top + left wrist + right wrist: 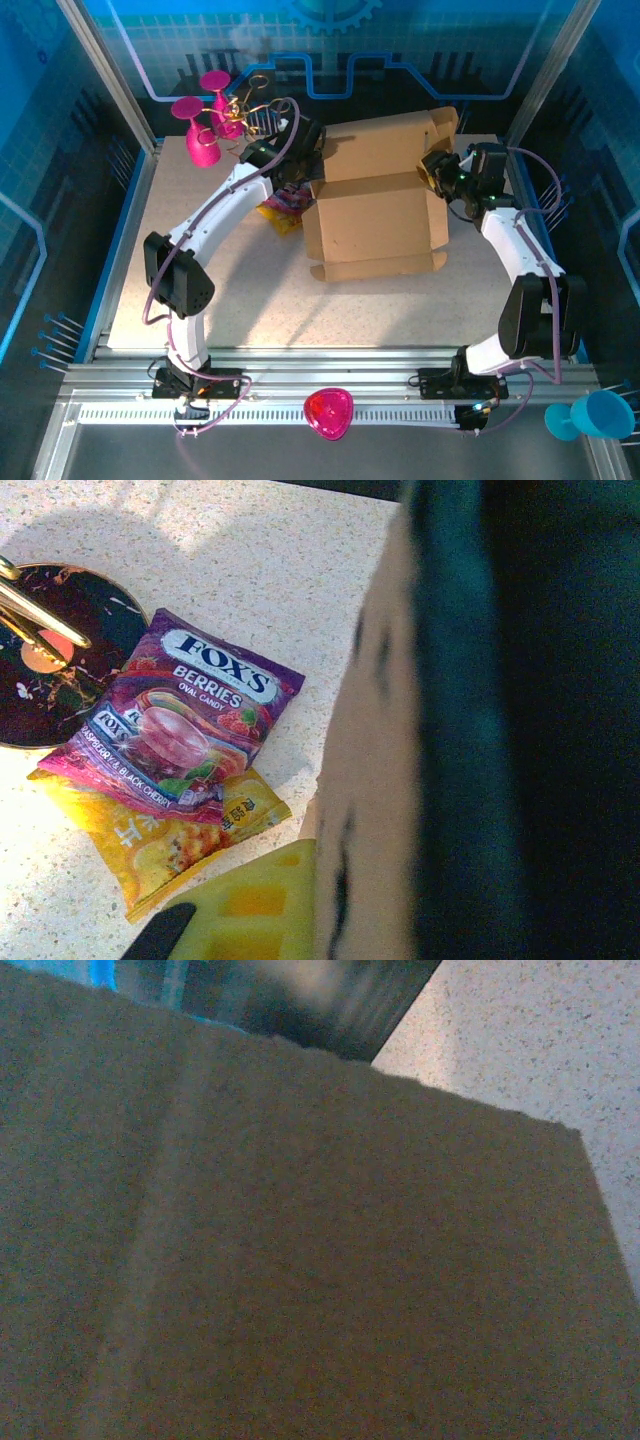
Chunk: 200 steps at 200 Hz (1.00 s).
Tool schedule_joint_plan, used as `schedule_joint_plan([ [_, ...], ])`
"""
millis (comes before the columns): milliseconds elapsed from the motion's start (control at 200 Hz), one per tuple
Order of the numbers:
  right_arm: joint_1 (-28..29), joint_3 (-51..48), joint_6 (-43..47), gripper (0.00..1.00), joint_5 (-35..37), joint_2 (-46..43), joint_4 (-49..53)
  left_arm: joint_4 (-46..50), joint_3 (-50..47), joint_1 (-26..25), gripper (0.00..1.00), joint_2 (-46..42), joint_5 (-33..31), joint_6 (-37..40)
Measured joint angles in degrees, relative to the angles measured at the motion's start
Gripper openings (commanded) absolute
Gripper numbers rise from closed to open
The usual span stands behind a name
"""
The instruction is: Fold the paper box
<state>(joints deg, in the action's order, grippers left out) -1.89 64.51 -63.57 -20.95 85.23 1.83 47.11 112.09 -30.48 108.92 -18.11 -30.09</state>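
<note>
Paper box at the centre of the desk, near flap flat, far panel raised. Left pincer and right pincer flank its side walls, and their opening cannot be told. The walls are best pressed inward evenly along the creases, clear of the candy packet.

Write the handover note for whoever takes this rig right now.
Left hand: at the left edge of the paper box, grip unclear.
Right hand: at its right edge, grip unclear.
Box: mid-table, open, rear panel seemingly raised, front flap flat. Candy packets lie by its left side.
Done: partly shaped at most.
Left: raise walls, tuck flaps, close lid.
</note>
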Motion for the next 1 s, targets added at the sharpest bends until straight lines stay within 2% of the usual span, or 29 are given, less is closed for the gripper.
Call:
schedule_joint_plan([
  [190, 1.2, 0.0, 3.0, 0.48, 1.2, -0.8, 2.6, 0.7, 0.0, 0.0, 0.00, 0.0, 0.0, 0.0],
  [370, 1.4, 2.3, 8.0, 0.54, 0.9, -4.0, 7.6, 0.7, 0.0, 0.0, 0.00, 0.0, 0.6, 0.0],
  [605, -1.9, 3.1, 13.6, 0.59, -5.6, -14.1, 5.7, 0.7, 0.0, 1.0, 0.00, 0.0, 1.5, 0.2],
  [765, -4.6, 5.7, 16.8, 0.59, -7.6, -17.9, 5.6, 0.7, 0.0, 2.1, 0.00, 0.0, 2.4, 0.3],
  [836, -5.4, 7.6, 18.1, 0.55, -7.6, -17.9, 6.3, 0.7, 0.0, 2.5, 0.00, 0.0, 3.1, 0.5],
  [1001, -8.2, 11.6, 21.6, 0.53, -5.0, -16.5, 9.8, 1.3, 0.4, 2.6, 0.00, 0.3, 4.5, 1.8],
])
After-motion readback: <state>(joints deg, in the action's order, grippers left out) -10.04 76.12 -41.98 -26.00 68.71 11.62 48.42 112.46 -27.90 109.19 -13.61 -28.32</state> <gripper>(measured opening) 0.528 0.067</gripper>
